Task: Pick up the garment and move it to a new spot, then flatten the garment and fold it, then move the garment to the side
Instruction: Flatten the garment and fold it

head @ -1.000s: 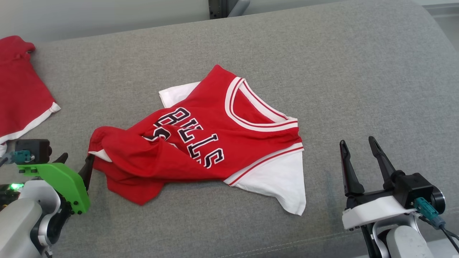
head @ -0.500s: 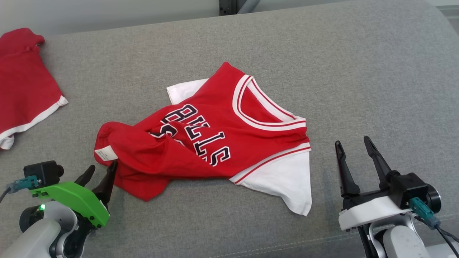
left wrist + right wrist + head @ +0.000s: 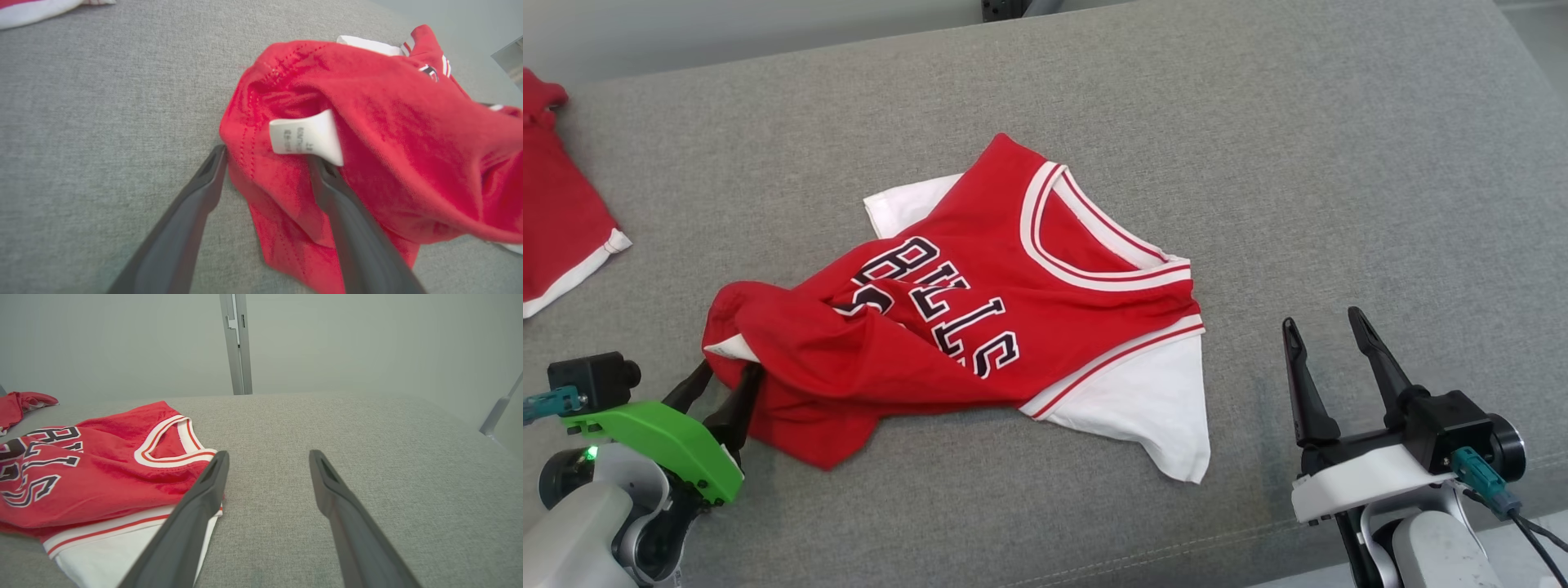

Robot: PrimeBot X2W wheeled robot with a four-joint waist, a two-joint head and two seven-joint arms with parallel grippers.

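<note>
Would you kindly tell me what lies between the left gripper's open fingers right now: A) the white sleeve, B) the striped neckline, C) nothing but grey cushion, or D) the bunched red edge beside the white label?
D: in the left wrist view the left gripper stands open around the bunched red edge of the jersey, right below the white label.
</note>
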